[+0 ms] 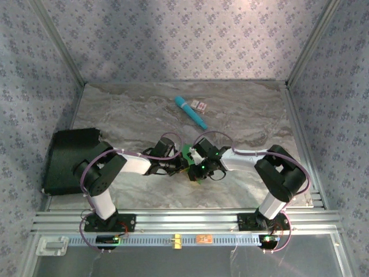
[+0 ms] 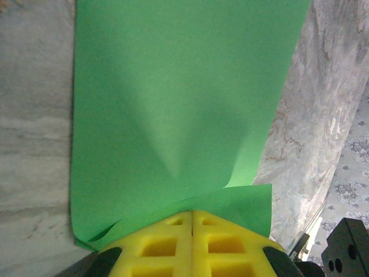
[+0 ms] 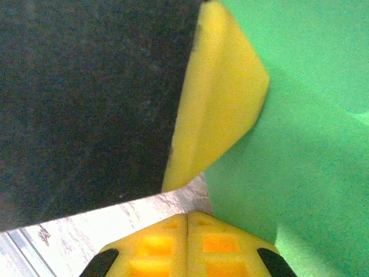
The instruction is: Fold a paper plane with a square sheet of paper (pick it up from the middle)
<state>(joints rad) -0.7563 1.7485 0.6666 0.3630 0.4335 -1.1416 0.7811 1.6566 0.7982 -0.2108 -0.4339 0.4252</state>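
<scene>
A teal stick (image 1: pixel 191 112) lies slantwise at the upper centre of the top view, on a grey marbled table (image 1: pixel 121 118). A small pink-and-white card (image 1: pixel 199 105) lies just beside its upper end. A black box (image 1: pixel 69 158) sits at the left edge. Patterned walls (image 1: pixel 184 40) enclose the scene.

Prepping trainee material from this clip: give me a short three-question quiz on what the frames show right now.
1. True or false: the teal stick lies on the green sheet.
2. How do the jaws of the left gripper and right gripper stand? A) both open B) both shut C) one open
3. What sits at the left edge of the table?
Key: 1 false; 2 B; 3 a black object.
</scene>
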